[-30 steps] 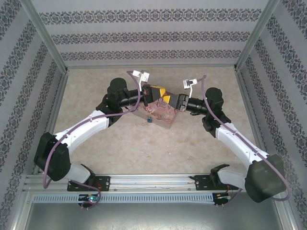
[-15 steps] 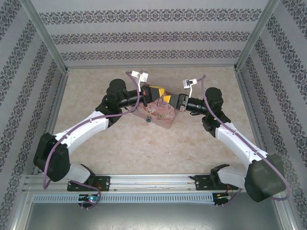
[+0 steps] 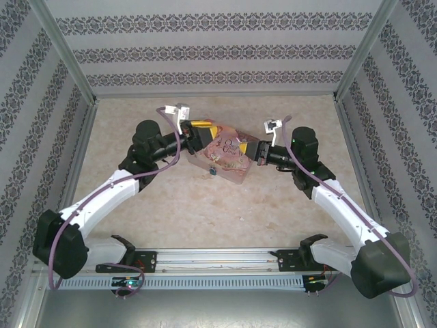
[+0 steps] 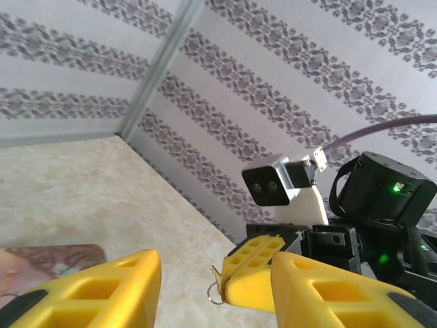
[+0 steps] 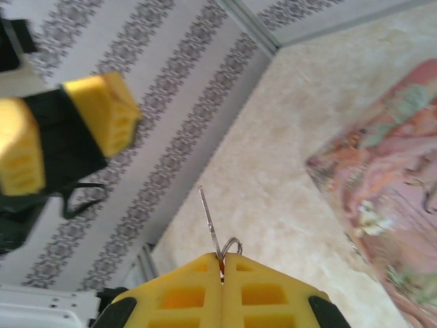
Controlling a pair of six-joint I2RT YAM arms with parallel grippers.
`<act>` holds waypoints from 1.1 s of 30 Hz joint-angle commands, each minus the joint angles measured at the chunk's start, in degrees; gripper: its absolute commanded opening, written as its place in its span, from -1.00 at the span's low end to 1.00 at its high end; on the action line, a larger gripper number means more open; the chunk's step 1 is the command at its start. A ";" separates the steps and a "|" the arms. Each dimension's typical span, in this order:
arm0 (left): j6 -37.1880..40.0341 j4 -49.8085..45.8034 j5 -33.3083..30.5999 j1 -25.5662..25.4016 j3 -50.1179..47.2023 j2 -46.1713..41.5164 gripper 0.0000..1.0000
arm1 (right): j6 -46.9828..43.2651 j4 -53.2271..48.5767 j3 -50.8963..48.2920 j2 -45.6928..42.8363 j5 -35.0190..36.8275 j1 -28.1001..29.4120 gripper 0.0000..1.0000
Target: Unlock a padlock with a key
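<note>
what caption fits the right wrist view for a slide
Right pincer shut on the key, its thin blade sticking out past the fingertips, pink tin lying nearby.

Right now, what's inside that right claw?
The right claw pinches a thin metal key with a small wire ring; its blade sticks out. The gripped end is hidden between the yellow fingers.

The left arm reaches far and rightward, its wrist level; the left gripper holds its yellow fingers spread wide apart. The right arm reaches far and leftward, facing it. The right gripper is pressed together, pinching a thin key.
</note>
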 commanded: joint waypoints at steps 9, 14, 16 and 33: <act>8.78 -12.03 -15.05 0.70 -15.51 -11.21 0.23 | -13.10 -10.11 1.43 3.16 7.25 1.96 -1.00; 7.24 -10.37 -17.82 0.69 -22.35 -11.78 0.25 | -14.35 -6.54 0.45 6.51 7.43 2.96 -1.00; 6.15 -8.13 -18.38 0.70 -24.65 -11.14 0.26 | -13.83 -3.74 -0.09 8.27 6.67 2.96 -1.00; 1.55 8.93 -12.94 0.72 -27.14 8.08 0.29 | -6.74 11.46 0.96 25.47 2.20 3.48 -1.00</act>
